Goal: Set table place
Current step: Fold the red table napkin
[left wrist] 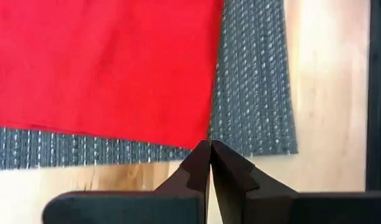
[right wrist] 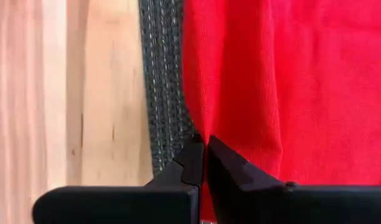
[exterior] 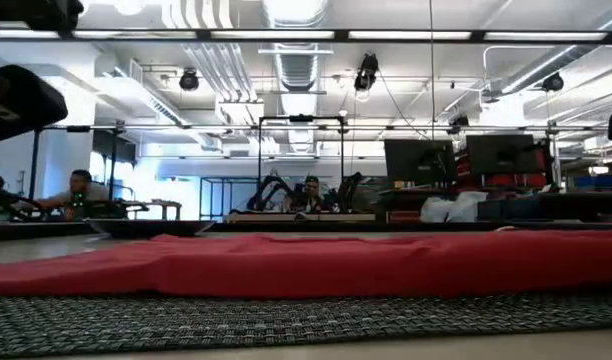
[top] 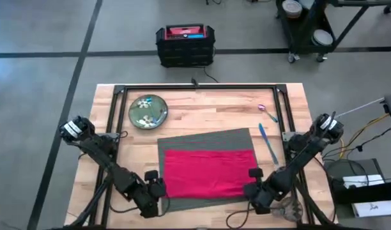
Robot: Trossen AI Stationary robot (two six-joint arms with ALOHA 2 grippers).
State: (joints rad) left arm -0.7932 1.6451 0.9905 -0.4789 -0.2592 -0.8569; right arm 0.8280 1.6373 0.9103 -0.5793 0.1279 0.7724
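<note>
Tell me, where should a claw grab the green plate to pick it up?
Probably by the rim. The green plate lies flat on the table with nothing on it, so only its edge fits between fingers. The side facing the left claw is open, so come from there.

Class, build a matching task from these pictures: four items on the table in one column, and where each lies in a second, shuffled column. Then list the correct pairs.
Items
1. red napkin
2. green plate
3. blue utensil
4. left gripper

Places
A. on bare wood, far left of the table
B. at the napkin's near left corner
C. spread over the grey placemat
D. on bare wood, right of the placemat

Pairs: 1-C, 2-A, 3-D, 4-B
</note>
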